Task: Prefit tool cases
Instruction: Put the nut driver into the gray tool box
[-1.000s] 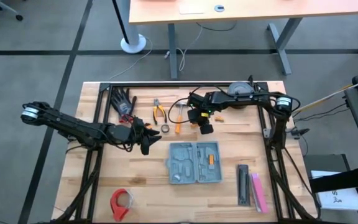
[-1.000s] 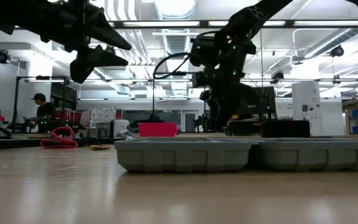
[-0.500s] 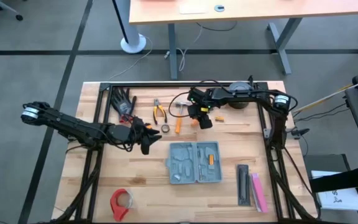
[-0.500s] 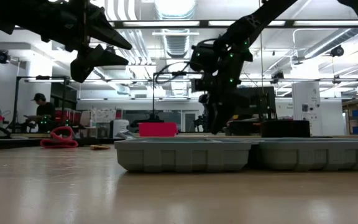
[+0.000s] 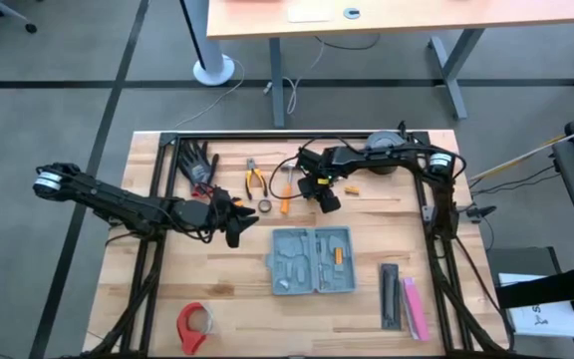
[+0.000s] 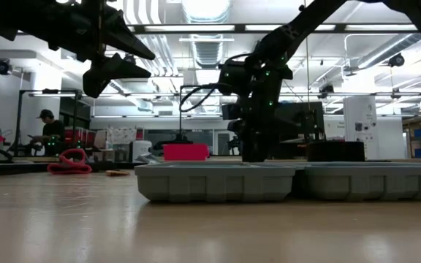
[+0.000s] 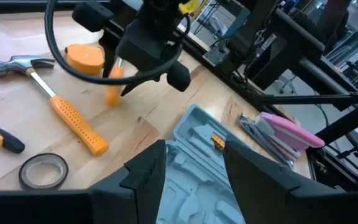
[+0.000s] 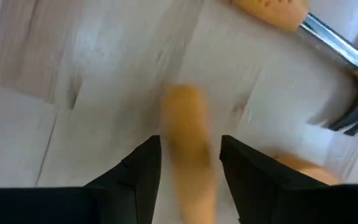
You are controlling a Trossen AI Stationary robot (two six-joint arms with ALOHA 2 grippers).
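Observation:
The blue-grey tool case (image 5: 312, 261) lies open on the table's middle, its grey tray (image 7: 197, 177) facing up with a small orange piece in one slot. My left gripper (image 5: 245, 221) hovers open to the case's left, above the table (image 7: 191, 149). My right gripper (image 5: 322, 194) points down at the boards beyond the case's far edge, open. Its fingers (image 8: 143, 168) stand on either side of a small, blurred orange stick-shaped tool (image 8: 185, 124). In the left wrist view that tool (image 7: 112, 87) shows just below my right gripper (image 7: 145, 68). My right gripper comes from above with one finger on each side of the orange tool (image 8: 188, 155), lying along it. Blur hides whether either finger touches it, so I cannot tell.
An orange-handled hammer (image 5: 286, 189), pliers (image 5: 255, 180) and a tape roll (image 5: 265, 206) lie left of my right gripper, with an orange tape measure (image 7: 84, 57) behind it. Black gloves (image 5: 197, 162) sit far left, a red tape dispenser (image 5: 193, 325) near left, black and pink bars (image 5: 399, 297) near right.
My right gripper has moved a little toward the table's left and far edges and come down toward the boards behind the case, tipping to point more steeply down. My left arm and the case have kept still.

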